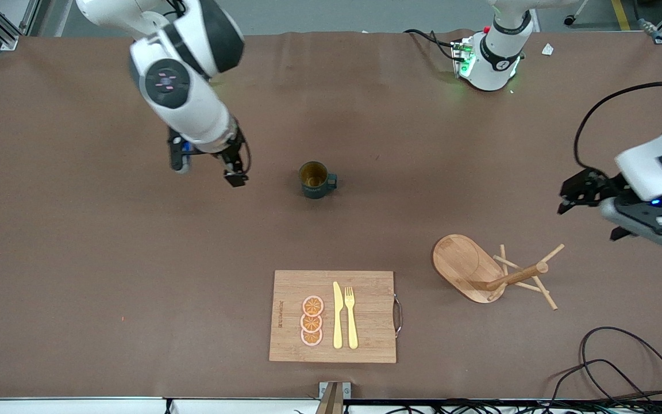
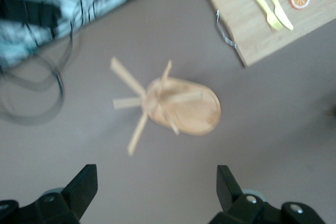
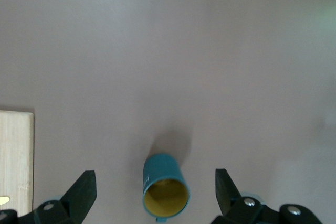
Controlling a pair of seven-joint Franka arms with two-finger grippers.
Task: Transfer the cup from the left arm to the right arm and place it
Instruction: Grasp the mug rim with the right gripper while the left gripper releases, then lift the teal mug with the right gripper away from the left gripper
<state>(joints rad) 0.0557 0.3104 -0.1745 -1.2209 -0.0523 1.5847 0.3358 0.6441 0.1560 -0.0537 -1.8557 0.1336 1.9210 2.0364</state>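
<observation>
The cup [image 1: 315,179] is a small dark teal mug with a mustard-yellow inside. It stands upright on the brown table near its middle, with nothing holding it. My right gripper [image 1: 234,172] hangs open and empty above the table beside the cup, toward the right arm's end. In the right wrist view the cup [image 3: 165,190] shows ahead between the spread fingers of the right gripper [image 3: 155,177], apart from both. My left gripper [image 1: 572,192] is open and empty over the table at the left arm's end. It also shows in its own wrist view [image 2: 156,174].
A wooden peg rack [image 1: 483,273] with an oval base stands upright near the left gripper; it also shows in the left wrist view [image 2: 181,106]. A wooden cutting board [image 1: 365,339] with orange slices, a knife and a fork lies nearer the front camera. Cables [image 1: 624,362] lie at the table corner.
</observation>
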